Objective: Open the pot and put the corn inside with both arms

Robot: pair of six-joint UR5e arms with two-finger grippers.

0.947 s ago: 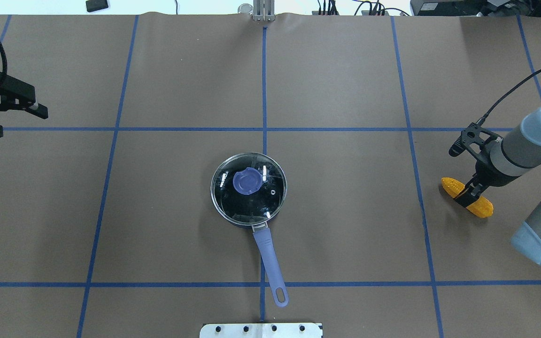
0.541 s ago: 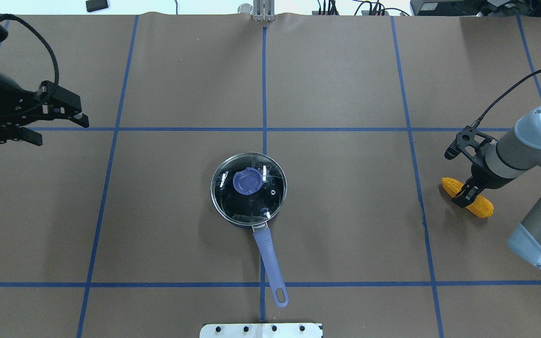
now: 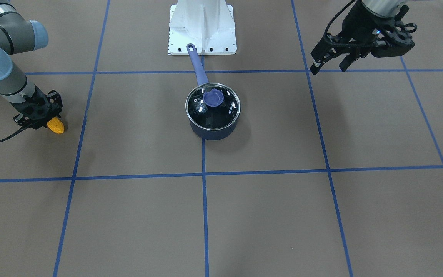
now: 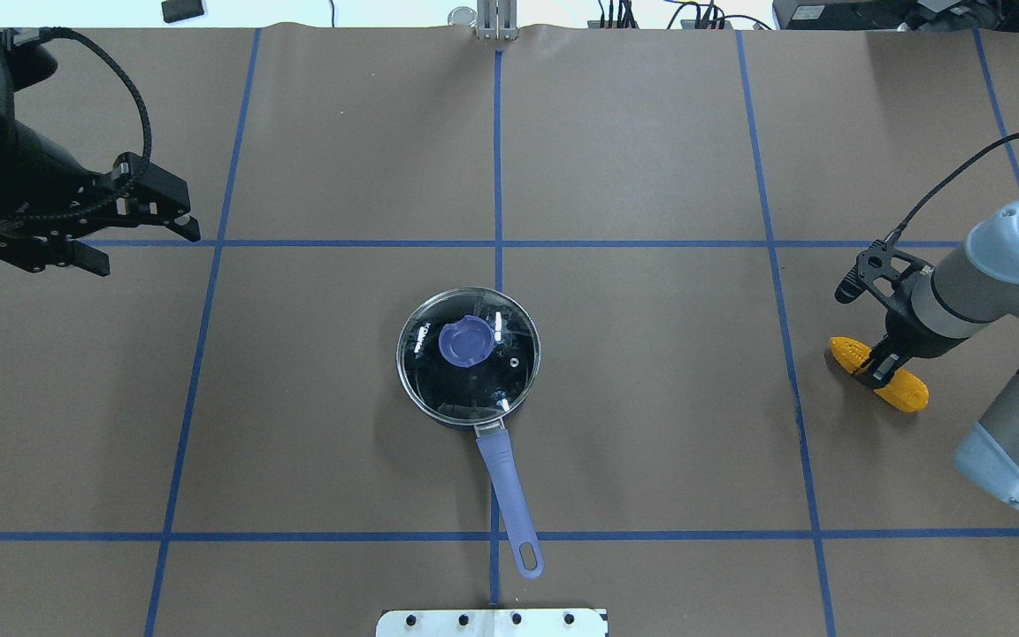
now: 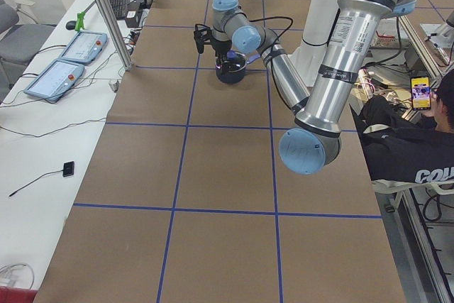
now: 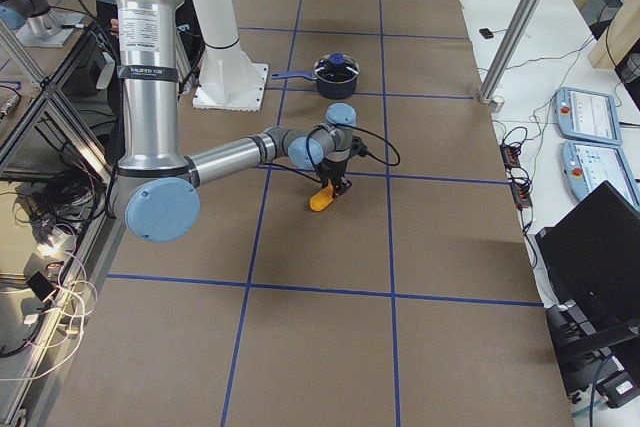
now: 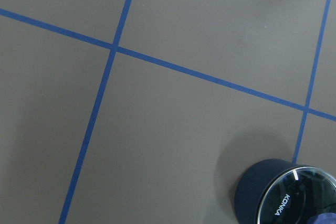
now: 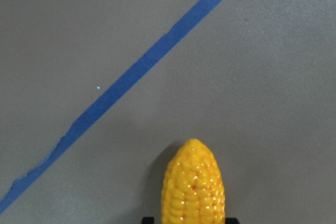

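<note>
A dark blue pot (image 4: pixel 439 402) with a glass lid (image 4: pixel 496 372) and blue knob (image 4: pixel 465 342) stands mid-table, its lid on and its handle (image 4: pixel 509 495) pointing toward the robot. It also shows in the front view (image 3: pixel 213 129) and low in the left wrist view (image 7: pixel 262 187). The orange-yellow corn (image 4: pixel 906 392) lies at table level far right. My right gripper (image 4: pixel 877 365) is closing around its middle; the corn fills the right wrist view (image 8: pixel 193 187) and shows in the front view (image 3: pixel 55 125). My left gripper (image 4: pixel 142 248) is open and empty, above the table far left of the pot.
Blue tape lines (image 4: pixel 498 243) split the brown table into squares. The robot's white base plate (image 3: pixel 202 29) lies just behind the pot handle's end. A person sits by the table in the exterior left view (image 5: pixel 418 133).
My left arm has swung in from the left edge, to the right toward the pot, gripper still open. The right wrist has shifted slightly over the corn, which has stayed in place.
</note>
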